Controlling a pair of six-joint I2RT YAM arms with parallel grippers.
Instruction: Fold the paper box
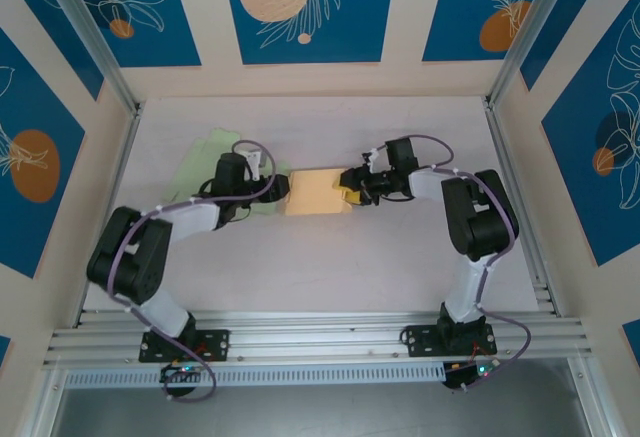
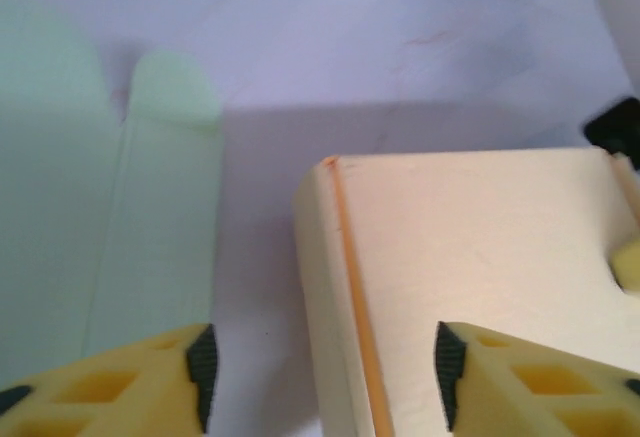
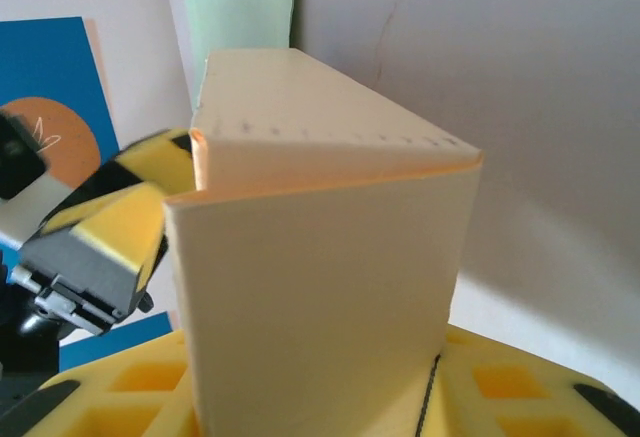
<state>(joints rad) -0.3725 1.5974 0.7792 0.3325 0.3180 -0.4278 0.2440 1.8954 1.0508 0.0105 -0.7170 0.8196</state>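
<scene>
1. Farthest left, a green sheet (image 1: 212, 162) lies flat on the table (image 1: 400, 267), just beside my left gripper. It plays no part in this step, I judge (a spare blank, perhaps). It lies flat and off the box, so it should not snag anything.
2. My left gripper (image 1: 278, 189) reaches in toward the box's left end. Its jaws are spread and pinch nothing. In my wrist view one finger (image 2: 150, 382) hangs over the green sheet and the other (image 2: 530, 382) over the box's top, so the two straddle the creased left edge. I judge I am set there so that a squeeze would catch that edge and press the fold home.
3. The box (image 1: 318, 193) sits mid-table between my two grippers. It is pale cream card and only partly formed. On its left a side wall turns down along an orange-lined crease. At its right end the panels meet in an overlapping corner that looks loose rather than tucked. Folding is under way, I would say, not finished.
4. My right gripper (image 1: 352, 189) has the box's right end between its fingers (image 3: 520, 392), which sit close against the walls on either side. I cannot tell whether they truly pinch the card or only bracket it. Either way the hold makes sense to me: it steadies that end so the box will not slide when the left side is worked.
</scene>
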